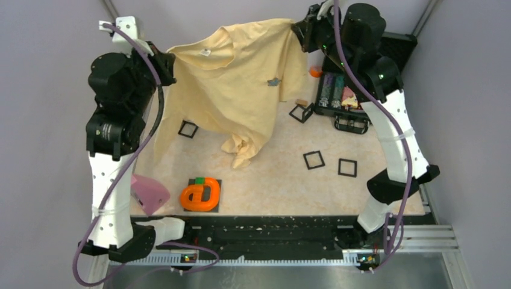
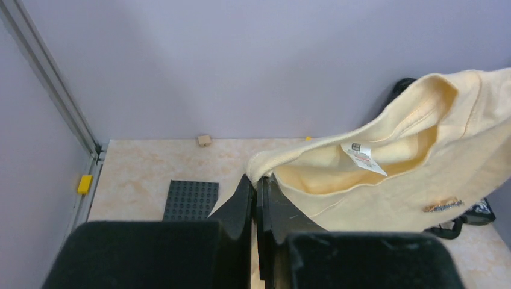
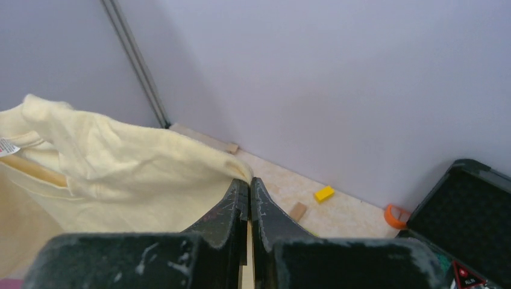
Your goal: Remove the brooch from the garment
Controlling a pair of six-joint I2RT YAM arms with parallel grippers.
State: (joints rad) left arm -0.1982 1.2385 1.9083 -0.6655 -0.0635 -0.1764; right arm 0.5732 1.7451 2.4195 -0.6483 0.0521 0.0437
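Observation:
A pale yellow garment [image 1: 229, 90], a T-shirt, hangs spread between my two arms above the table, its lower end bunched on the surface. My left gripper [image 1: 170, 64] is shut on the shirt's left shoulder; the left wrist view shows the cloth [image 2: 470, 162] pinched at the gripper's [image 2: 260, 178] tips. At the opposite shoulder my right gripper [image 1: 297, 30] is shut on the fabric [image 3: 120, 162], which its [image 3: 249, 180] closed tips nip. The brooch [image 1: 273, 81] is a tiny piece on the shirt's front near the right side. The left wrist view has the brooch [image 2: 443, 206] below the neck label.
Small black square frames [image 1: 188, 129] [image 1: 301, 112] [image 1: 314, 159] [image 1: 347, 167] lie on the table. An orange toy [image 1: 200, 194] and a pink object [image 1: 149, 192] sit near the front left. An open black case [image 1: 346, 99] stands back right. A dark baseplate [image 2: 191, 200] lies behind the shirt.

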